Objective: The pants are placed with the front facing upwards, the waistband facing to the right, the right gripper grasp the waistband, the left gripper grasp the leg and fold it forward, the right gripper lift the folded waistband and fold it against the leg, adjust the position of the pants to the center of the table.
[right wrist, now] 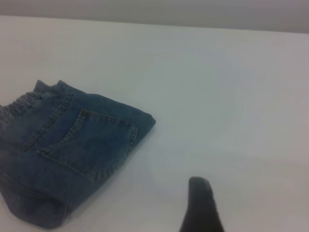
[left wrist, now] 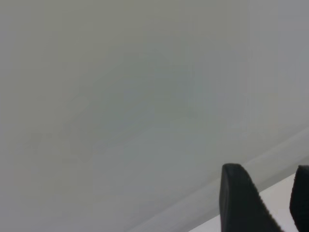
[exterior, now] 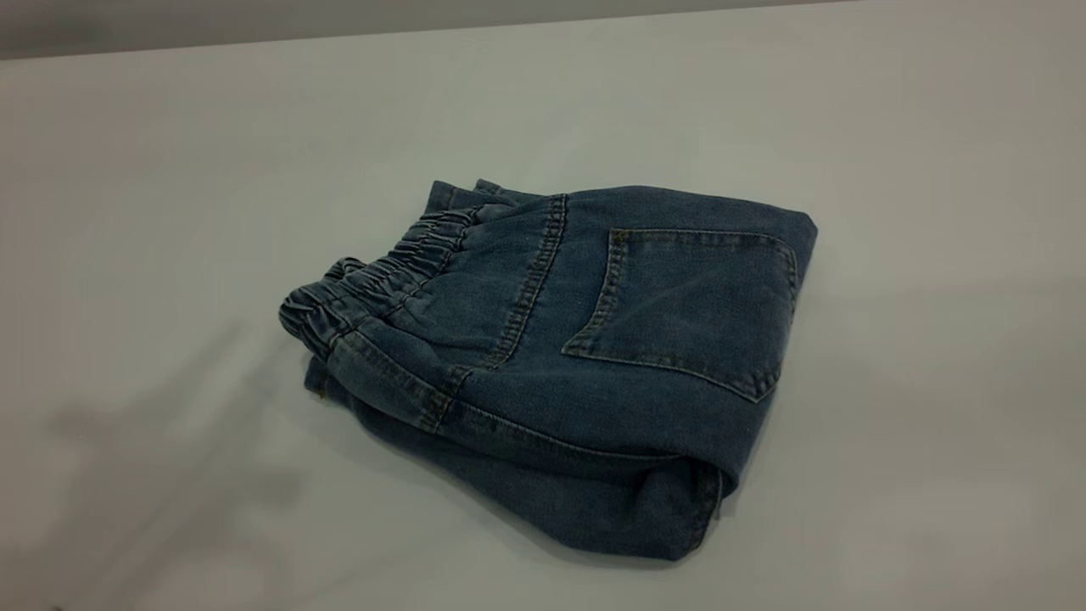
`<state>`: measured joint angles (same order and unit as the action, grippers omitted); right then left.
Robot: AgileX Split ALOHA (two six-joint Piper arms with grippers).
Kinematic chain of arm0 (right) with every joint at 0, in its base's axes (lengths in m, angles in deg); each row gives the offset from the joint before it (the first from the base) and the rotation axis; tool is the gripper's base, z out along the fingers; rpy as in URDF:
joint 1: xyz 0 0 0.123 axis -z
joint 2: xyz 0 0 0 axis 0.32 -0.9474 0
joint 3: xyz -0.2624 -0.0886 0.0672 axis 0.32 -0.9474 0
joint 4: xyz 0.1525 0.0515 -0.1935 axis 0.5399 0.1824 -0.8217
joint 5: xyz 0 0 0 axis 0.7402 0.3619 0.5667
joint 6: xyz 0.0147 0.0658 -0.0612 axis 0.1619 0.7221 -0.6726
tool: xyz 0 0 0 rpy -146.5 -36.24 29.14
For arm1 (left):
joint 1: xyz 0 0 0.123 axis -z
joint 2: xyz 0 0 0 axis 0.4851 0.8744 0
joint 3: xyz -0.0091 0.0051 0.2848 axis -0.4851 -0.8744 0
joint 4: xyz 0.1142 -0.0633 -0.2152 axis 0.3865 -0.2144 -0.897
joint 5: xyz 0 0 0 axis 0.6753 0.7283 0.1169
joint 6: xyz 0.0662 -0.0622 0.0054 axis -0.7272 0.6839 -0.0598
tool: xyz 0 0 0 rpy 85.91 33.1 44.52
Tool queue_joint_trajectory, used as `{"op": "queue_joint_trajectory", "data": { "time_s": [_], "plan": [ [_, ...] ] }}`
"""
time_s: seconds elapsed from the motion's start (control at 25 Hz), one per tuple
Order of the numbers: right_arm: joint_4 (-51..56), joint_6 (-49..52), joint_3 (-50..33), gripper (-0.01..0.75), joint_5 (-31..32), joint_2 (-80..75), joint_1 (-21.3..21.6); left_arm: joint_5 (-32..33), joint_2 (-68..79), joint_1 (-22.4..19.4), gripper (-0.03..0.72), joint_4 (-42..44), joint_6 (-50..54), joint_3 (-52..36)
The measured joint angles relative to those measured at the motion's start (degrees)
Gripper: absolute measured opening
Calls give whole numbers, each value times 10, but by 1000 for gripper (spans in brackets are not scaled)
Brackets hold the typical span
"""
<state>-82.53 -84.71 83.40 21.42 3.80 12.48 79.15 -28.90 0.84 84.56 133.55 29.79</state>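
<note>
Folded pants (exterior: 577,356) on the desk (exterior: 933,170), back pocket (exterior: 691,310) up, waistband (exterior: 382,271) left, left hand (left wrist: 273,203) spread, right hand (right wrist: 202,205) state unclear, both apart from pants

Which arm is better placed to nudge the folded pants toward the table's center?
Probably the right. The right wrist view shows the folded pants on the table near the right gripper's fingertip. The left gripper sees only bare surface, no pants, so it seems turned away.
</note>
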Motion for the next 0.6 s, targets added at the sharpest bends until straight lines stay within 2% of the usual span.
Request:
{"op": "queue_joint_trajectory", "data": {
  "time_s": [0.32,0.6],
  "plan": [
    [0,0,0,426,1,0,0,-8,0,0,272,-12,11,0],
    [0,0,0,417,1,0,0,-50,-2,0,272,-13,10,0]
  ]
}}
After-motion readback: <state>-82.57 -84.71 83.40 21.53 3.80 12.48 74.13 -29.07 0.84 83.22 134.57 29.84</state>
